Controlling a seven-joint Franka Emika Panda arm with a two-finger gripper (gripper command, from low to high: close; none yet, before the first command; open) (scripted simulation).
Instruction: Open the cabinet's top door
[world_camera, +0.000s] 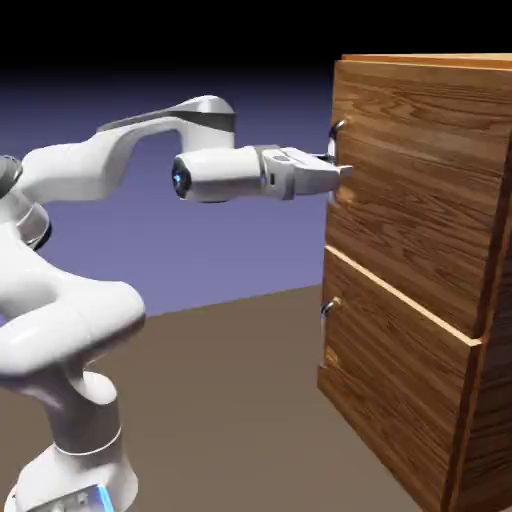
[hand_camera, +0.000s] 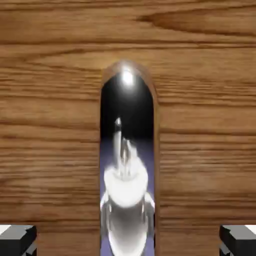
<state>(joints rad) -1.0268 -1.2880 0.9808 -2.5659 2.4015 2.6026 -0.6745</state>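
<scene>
Risk notes, biggest first. The cabinet (world_camera: 420, 300) fills the 3 o'clock side of the exterior view, and it is tall. A pull aimed off the door's swing could drag or rock the whole box instead of opening anything. The top door (world_camera: 420, 190) looks fully shut, flush with the frame. It is the larger upper panel of reddish-brown grained wood, above the shorter lower panel (world_camera: 390, 380). Its handle (hand_camera: 127, 165) is a polished silver bar, mirror-bright and narrow. In the hand view it runs from centre down to 6 o'clock. It looks slick, so a shallow or off-centre pinch would probably slip off once I pull. My gripper (world_camera: 335, 172) is level against the door's 9 o'clock edge. The fingertips (hand_camera: 17, 239) sit at 7 and 5 o'clock, spread wide either side of the bar and gripping nothing. Pulling back before they close would leave the door shut.
</scene>
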